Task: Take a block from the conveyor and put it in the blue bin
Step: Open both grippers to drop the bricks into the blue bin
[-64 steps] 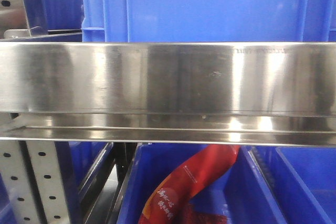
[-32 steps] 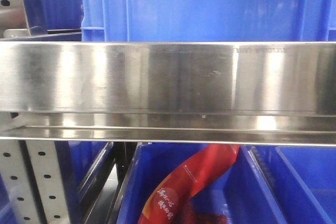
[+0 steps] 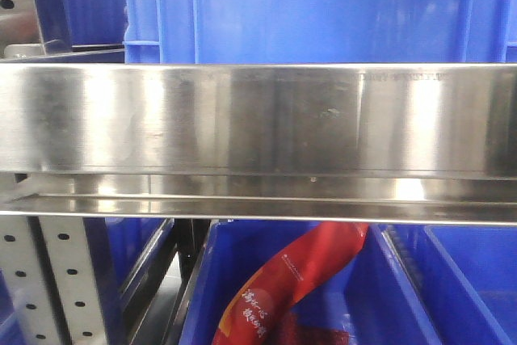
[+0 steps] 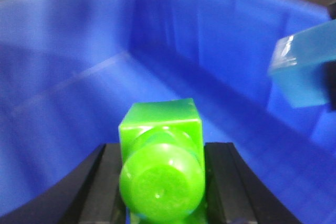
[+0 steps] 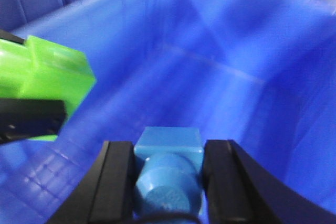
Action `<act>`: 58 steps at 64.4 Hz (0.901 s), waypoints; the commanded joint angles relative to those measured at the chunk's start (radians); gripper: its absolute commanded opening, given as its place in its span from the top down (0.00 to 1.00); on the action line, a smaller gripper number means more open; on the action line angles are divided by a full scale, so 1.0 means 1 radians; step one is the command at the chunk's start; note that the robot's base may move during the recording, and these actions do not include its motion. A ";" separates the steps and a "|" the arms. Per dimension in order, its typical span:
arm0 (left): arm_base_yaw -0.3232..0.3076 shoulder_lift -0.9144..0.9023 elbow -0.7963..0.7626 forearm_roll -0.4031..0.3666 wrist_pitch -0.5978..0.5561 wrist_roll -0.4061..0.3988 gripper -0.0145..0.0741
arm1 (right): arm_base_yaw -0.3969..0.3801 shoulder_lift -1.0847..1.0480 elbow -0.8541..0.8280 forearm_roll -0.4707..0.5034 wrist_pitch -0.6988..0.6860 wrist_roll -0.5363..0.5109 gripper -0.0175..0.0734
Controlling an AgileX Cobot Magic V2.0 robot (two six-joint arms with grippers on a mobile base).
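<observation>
My left gripper (image 4: 163, 174) is shut on a bright green block (image 4: 161, 156), held over the inside of the blue bin (image 4: 79, 56). My right gripper (image 5: 169, 179) is shut on the bright blue block (image 5: 169, 169), also held inside the blue bin (image 5: 226, 40). The blue block shows at the right edge of the left wrist view (image 4: 307, 69). The green block shows at the left edge of the right wrist view (image 5: 47, 80). The conveyor is out of view. Neither gripper shows in the front view.
In the front view a shiny steel rail (image 3: 258, 119) spans the frame. A large blue crate (image 3: 323, 10) stands behind it. Below, blue bins (image 3: 388, 280) hold a red packet (image 3: 283, 288). A perforated metal post (image 3: 48, 280) stands at lower left.
</observation>
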 commanded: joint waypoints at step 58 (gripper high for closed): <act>-0.003 -0.282 0.041 -0.006 0.230 -0.001 0.96 | 0.003 -0.348 0.158 -0.004 -0.063 -0.006 0.98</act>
